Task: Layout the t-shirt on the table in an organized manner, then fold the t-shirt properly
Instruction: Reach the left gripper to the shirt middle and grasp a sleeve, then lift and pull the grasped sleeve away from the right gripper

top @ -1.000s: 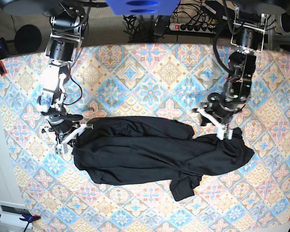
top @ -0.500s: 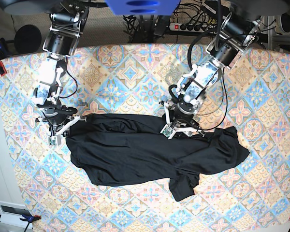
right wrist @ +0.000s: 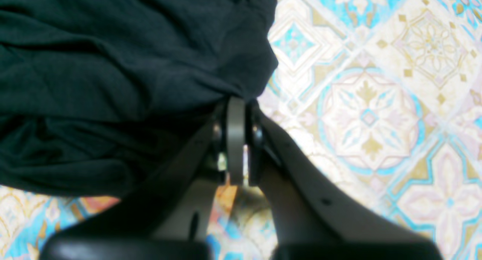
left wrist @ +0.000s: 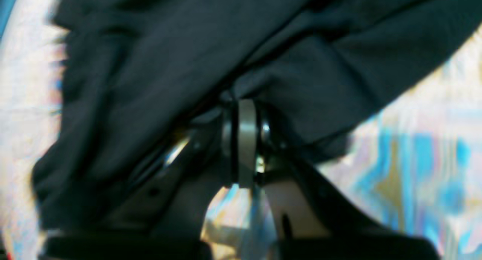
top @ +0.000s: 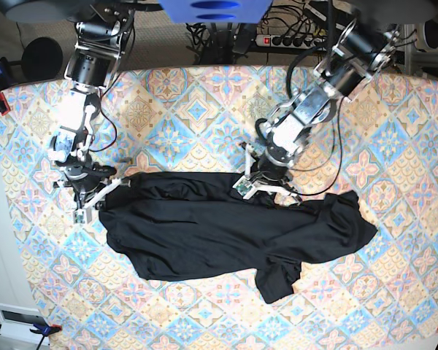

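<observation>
The black t-shirt lies crumpled lengthwise across the middle of the patterned table, with a sleeve sticking out toward the front. My right gripper is shut on the t-shirt's left end; in the right wrist view its fingertips pinch a fold of the t-shirt over the table. My left gripper sits at the garment's upper edge near the middle. The blurred left wrist view shows this gripper shut on bunched t-shirt fabric.
Cables and a power strip run behind the table's far edge. Red clamps hold the cloth at the left edge, and a white box sits off the front left corner.
The left arm swung from the t-shirt's right end to its upper middle edge, and its gripper has now shut on the fabric. The right gripper drew the left end slightly up and left.
</observation>
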